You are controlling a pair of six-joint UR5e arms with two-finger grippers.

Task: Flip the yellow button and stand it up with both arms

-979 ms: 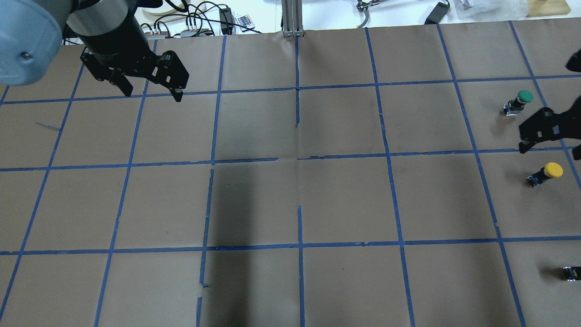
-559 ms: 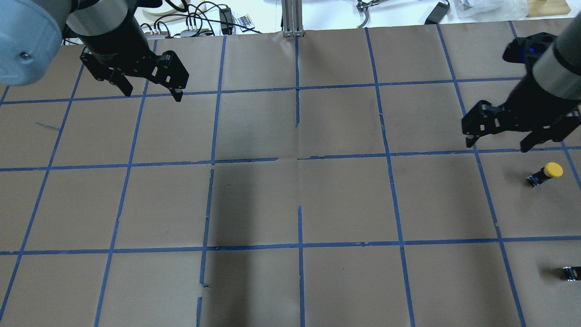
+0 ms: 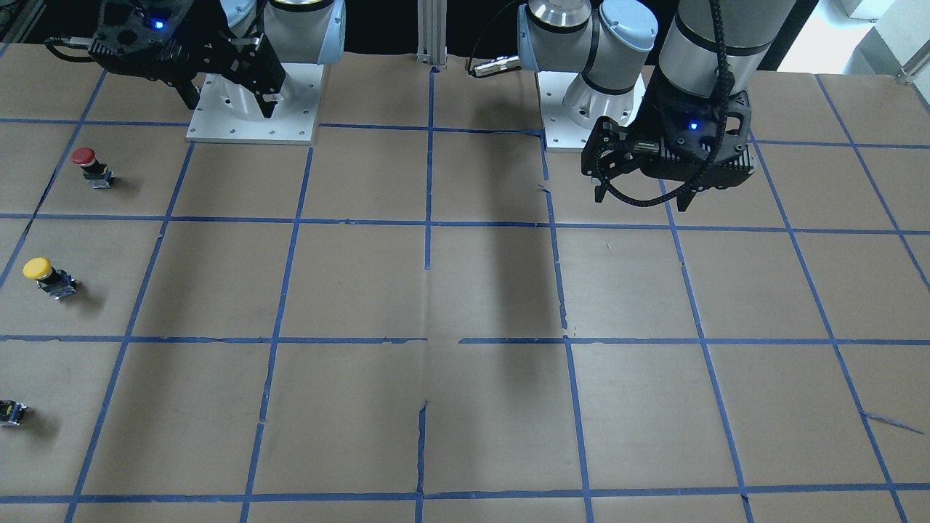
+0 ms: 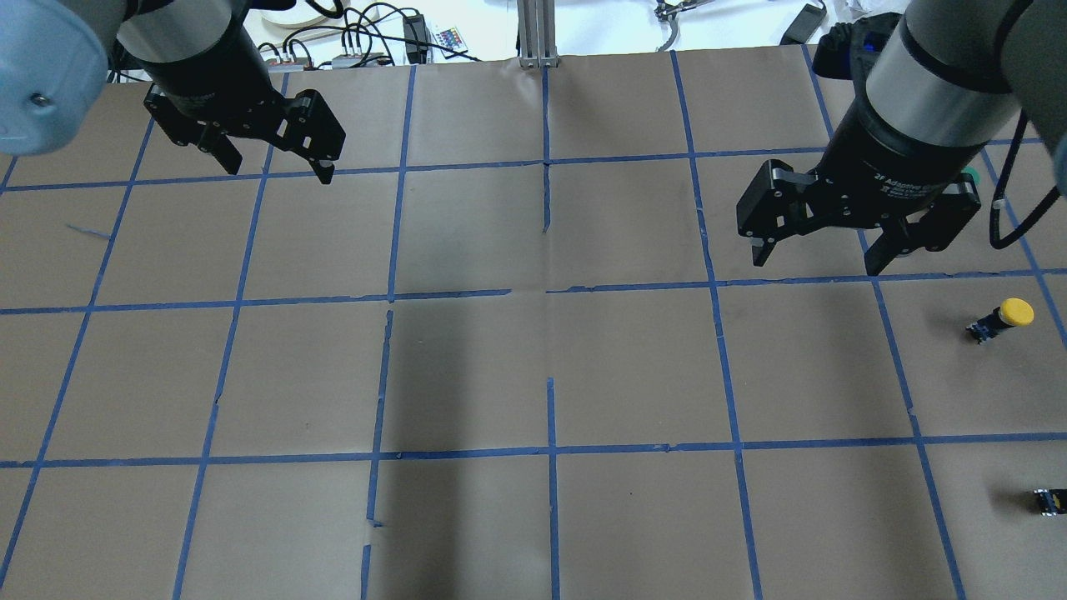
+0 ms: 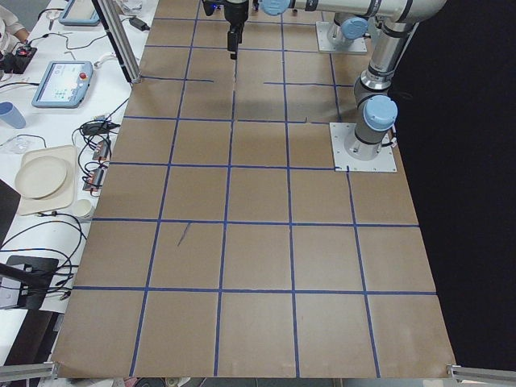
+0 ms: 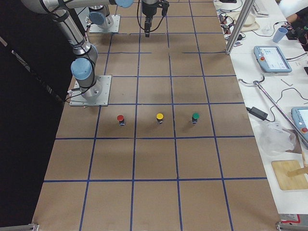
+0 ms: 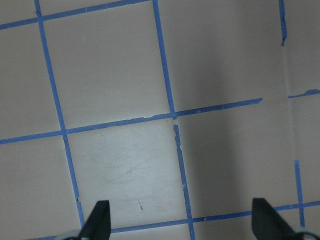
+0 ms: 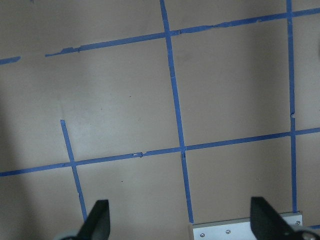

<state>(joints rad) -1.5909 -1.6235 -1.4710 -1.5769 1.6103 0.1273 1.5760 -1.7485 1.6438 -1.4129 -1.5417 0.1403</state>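
Note:
The yellow button [image 4: 1004,317] sits on the brown paper at the far right of the overhead view, and looks upright with its cap up. It also shows in the front-facing view [image 3: 45,276] and the right side view [image 6: 159,118]. My right gripper [image 4: 815,262] hangs open and empty above the table, to the left of the button and well apart from it. My left gripper [image 4: 278,169] is open and empty at the far left. Both wrist views show only open fingers over bare paper, the left wrist [image 7: 181,222] and the right wrist [image 8: 180,222].
A red button [image 3: 87,163] and a green button [image 6: 195,117] stand in a row with the yellow one. A small dark part [image 4: 1049,500] lies at the overhead view's right edge. Blue tape grids the paper. Arm bases [image 3: 251,109] stand on the robot's side.
My right gripper has swung in from the right edge toward the middle and now covers most of the green button. The left gripper has barely moved. The yellow button has not moved.

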